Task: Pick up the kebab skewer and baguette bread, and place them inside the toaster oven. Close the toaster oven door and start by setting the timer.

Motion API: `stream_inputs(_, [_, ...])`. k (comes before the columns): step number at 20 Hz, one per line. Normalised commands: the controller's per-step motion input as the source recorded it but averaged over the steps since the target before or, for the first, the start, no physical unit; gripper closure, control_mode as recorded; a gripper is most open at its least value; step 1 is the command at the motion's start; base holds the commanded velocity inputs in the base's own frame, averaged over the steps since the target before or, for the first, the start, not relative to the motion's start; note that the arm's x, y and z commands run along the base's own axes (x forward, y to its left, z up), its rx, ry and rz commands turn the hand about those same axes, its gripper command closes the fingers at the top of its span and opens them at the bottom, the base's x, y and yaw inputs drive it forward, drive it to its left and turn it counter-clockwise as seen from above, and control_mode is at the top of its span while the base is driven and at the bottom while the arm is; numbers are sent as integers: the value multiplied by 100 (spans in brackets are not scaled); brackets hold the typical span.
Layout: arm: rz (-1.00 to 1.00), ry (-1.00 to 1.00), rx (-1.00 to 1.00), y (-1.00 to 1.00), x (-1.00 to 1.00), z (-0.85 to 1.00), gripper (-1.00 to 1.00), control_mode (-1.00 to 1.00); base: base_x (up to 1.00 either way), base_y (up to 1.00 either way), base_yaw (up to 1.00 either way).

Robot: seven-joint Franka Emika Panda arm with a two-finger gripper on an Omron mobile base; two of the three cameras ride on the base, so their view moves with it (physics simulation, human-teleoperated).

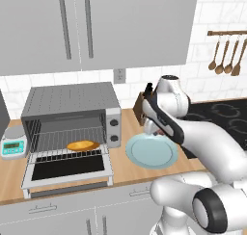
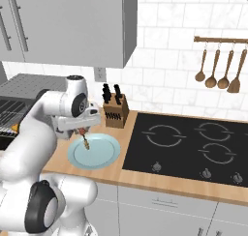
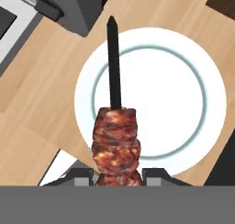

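Above the plate: the kebab skewer is held clear of the round light blue plate, its bare dark tip pointing away from the hand and out past the plate's rim.
Fingers: the gripper is clamped on the meat end of the skewer, the chunks being pinched between the two dark tips.
Baguette bread: it is seen lying on the wire rack inside the toaster oven, toward the rack's front edge.
Toaster oven door: it is dropped fully open, lying flat toward the worktop's front edge.
Step judged: the skewer is being carried from the plate toward the oven at the worktop's left side.
Risk, grip: because soft meat rather than stick is pinched, the skewer may be swung or slipped loose during a fast traverse.
Risk, entry: the long tip may be caught on the rack wires or the oven's frame if it is not levelled first.
Risk, loaf: the baguette may be pushed back or off the rack if the skewer is set against it.
Risk, arm: the open door and the knife block may be struck by the arm.
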Motion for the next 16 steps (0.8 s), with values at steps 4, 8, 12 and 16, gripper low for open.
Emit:
stream_inputs(4, [11,0,0,37,-27,100,100,-100,0,0,0])
stream_inputs(8, [12,0,0,41,-33,99,100,-100,0,0,0])
stream_inputs(12, [20,0,0,59,-11,80,100,-100,0,0,0])
stream_inputs(16, [43,0,-3,69,-8,47,100,-100,0,0,0])
